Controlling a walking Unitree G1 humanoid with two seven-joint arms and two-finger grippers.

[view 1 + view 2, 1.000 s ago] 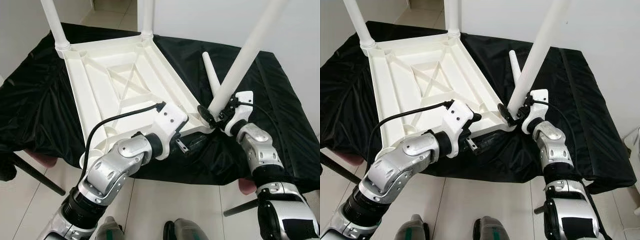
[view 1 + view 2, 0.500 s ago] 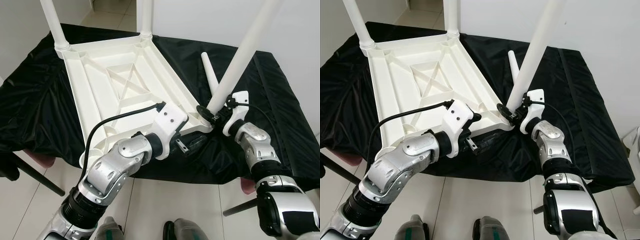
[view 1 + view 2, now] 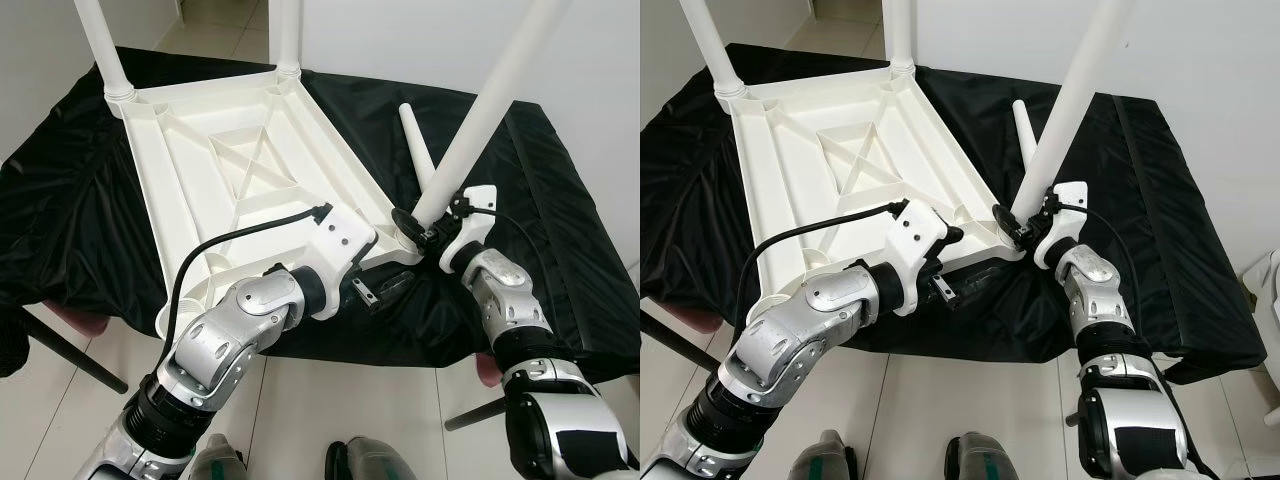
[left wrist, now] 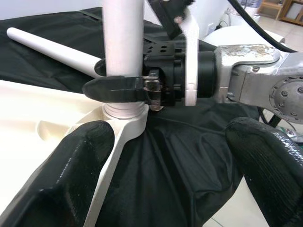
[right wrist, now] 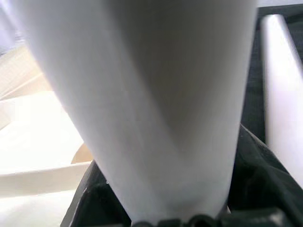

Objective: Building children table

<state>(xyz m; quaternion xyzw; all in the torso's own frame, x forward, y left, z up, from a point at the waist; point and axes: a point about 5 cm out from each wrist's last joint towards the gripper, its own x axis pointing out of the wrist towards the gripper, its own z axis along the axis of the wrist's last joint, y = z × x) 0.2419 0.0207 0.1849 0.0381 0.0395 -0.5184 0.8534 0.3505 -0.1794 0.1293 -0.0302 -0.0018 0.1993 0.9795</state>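
Two white legs (image 3: 100, 45) stand upright in the upturned white tabletop (image 3: 230, 170), beyond the left end effector (image 3: 368, 292), whose fingers are spread. Right end effector (image 3: 420, 230) pinches a tilted third leg (image 3: 485, 105) at the corner socket just beside it.

One white tabletop (image 3: 230, 170), upside down on one black cloth (image 3: 60, 200).

Table legs: four total. Two legs stand in the far corner sockets, far-left leg (image 3: 97, 45) and far-right leg (image 3: 288, 35). One tilted leg (image 3: 480, 115) at the near-right corner. One loose leg (image 3: 418, 140) lying flat on the cloth beside it.

Two grippers: left gripper (image 3: 372, 292) by the near edge of the tabletop, right gripper (image 3: 420, 230) at the base of the tilted leg.

Two black fingers (image 4: 66, 184) of the left gripper in the left wrist view.

Two robot feet (image 3: 375, 465) on the floor below, one black cable (image 3: 225, 245) on the left arm.
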